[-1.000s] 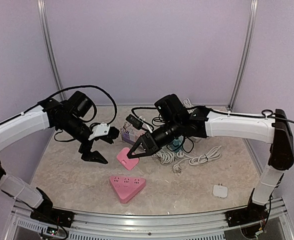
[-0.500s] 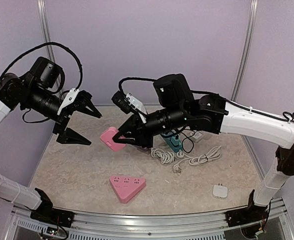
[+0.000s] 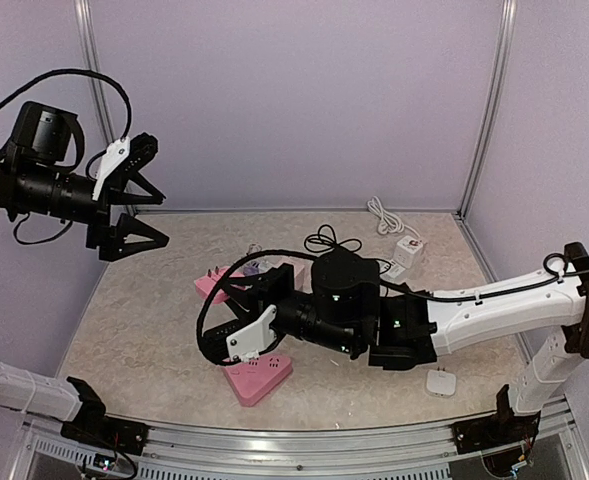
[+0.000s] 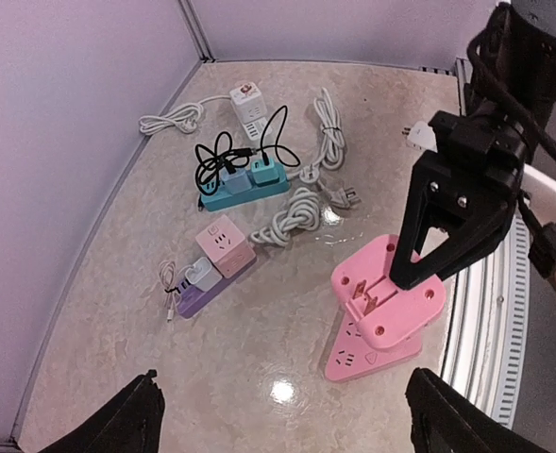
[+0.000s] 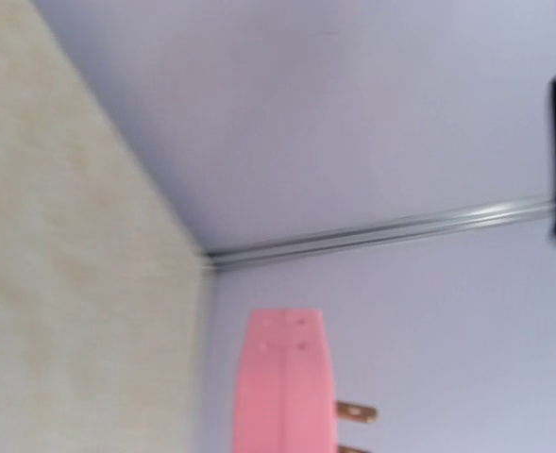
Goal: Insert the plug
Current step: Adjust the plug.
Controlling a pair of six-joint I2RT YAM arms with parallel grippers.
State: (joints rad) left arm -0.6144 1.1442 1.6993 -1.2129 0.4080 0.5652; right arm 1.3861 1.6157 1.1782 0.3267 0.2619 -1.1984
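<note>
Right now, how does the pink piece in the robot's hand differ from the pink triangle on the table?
The triangular socket block lies flat on the table; the pink plug is held tilted in the air by the right hand. The block is three-cornered, the plug a rounded square. The block shows holes, the plug metal prongs. Both are pink.

The plug block hangs in the right gripper, above the triangular socket strip, which lies at the front centre of the table. Behind them, mid-table, lie a cube adapter and a coiled cord. A flat charger lies front right, well apart.
</note>
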